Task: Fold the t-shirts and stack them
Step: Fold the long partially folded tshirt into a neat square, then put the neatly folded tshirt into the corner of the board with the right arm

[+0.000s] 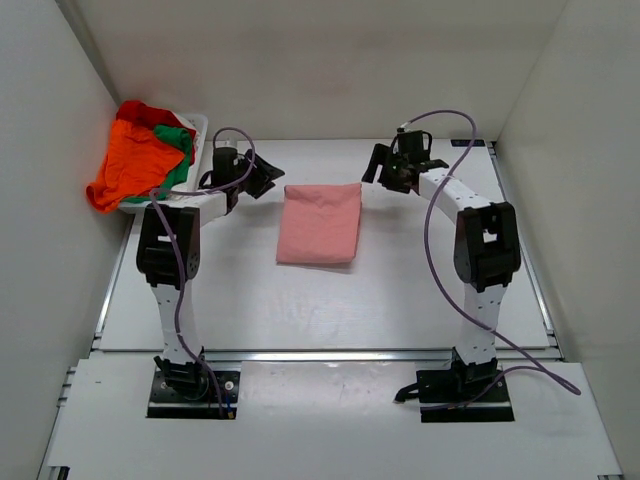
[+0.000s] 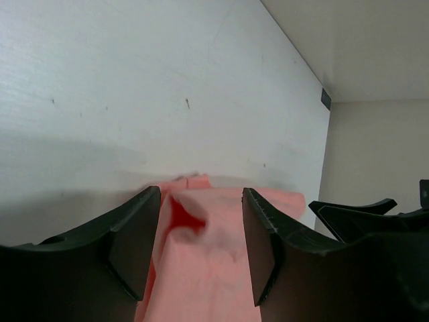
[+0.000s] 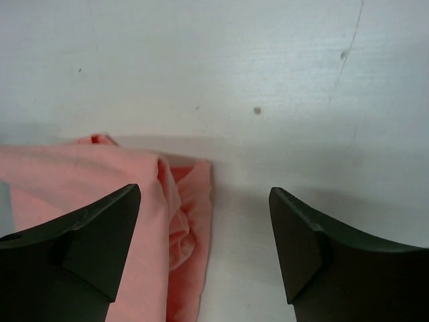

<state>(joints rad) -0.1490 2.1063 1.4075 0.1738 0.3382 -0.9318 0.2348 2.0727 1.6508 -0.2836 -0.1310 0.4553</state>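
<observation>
The pink shirt (image 1: pixel 320 224) lies flat in the middle of the table (image 1: pixel 250 300), folded into a neat little block. My left gripper (image 2: pixel 201 194) hangs at its far left corner. My right gripper (image 3: pixel 204 194) hangs at its far right corner. Both have their fingers wide apart and hold nothing. The cloth is under them, not between them.

I think the fold on this shirt is done. The other shirts sit in a heap in the white basket (image 1: pixel 200 125) at the far left. An orange shirt (image 1: pixel 130 165) is on top, and a green shirt (image 1: pixel 180 150) and a red shirt (image 1: pixel 145 110) peek out.

Next I think I must bring both grippers in to the far corners of the pink cloth and grip it. Then my left gripper should reach into the basket and pinch the orange one near an edge, so it comes out alone.
</observation>
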